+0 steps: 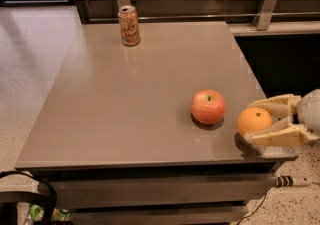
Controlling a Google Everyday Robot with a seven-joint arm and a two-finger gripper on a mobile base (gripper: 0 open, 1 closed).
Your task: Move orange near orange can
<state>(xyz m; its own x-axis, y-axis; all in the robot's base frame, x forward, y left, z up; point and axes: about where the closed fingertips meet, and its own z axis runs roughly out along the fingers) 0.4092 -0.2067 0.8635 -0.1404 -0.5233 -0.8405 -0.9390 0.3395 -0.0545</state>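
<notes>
The orange [254,120] is at the table's front right corner, held between the two tan fingers [274,103] of my gripper [249,122], which reaches in from the right. The fingers press on its far and near sides, and it seems to hang just above the tabletop, with its shadow below. The orange can [129,26] stands upright at the far left of the table, well away from the gripper.
A red-pink apple [208,106] sits on the grey table [125,104] just left of the orange. A wooden wall with metal brackets [267,4] runs behind the table. The table's right edge is right by the gripper. Cables lie on the floor.
</notes>
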